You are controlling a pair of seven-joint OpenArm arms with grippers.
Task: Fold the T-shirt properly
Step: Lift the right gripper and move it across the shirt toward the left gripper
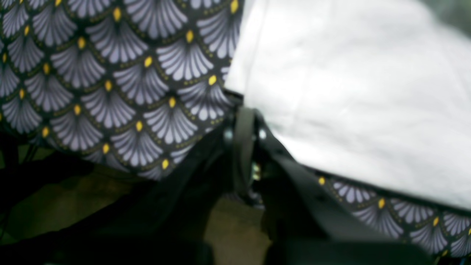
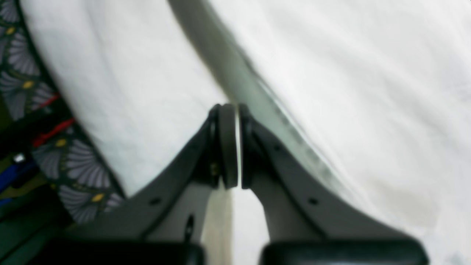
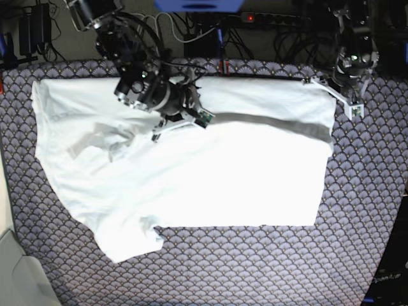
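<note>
Two claws show up across your views, both pressed together on cloth. From the left wrist camera you see the left claw closed at a corner of the T-shirt, pinching its edge; to the left of it lies the fan-patterned tablecloth. From the right wrist camera you see the right claw with its pads clamped on a thin fold of the T-shirt, white cloth spreading to both sides and the patterned tablecloth at the near left. In the base view the T-shirt lies spread across the tabletop, with a folded band along its far edge. Your right claw sits on the far left part of it, your left claw at its far right corner.
</note>
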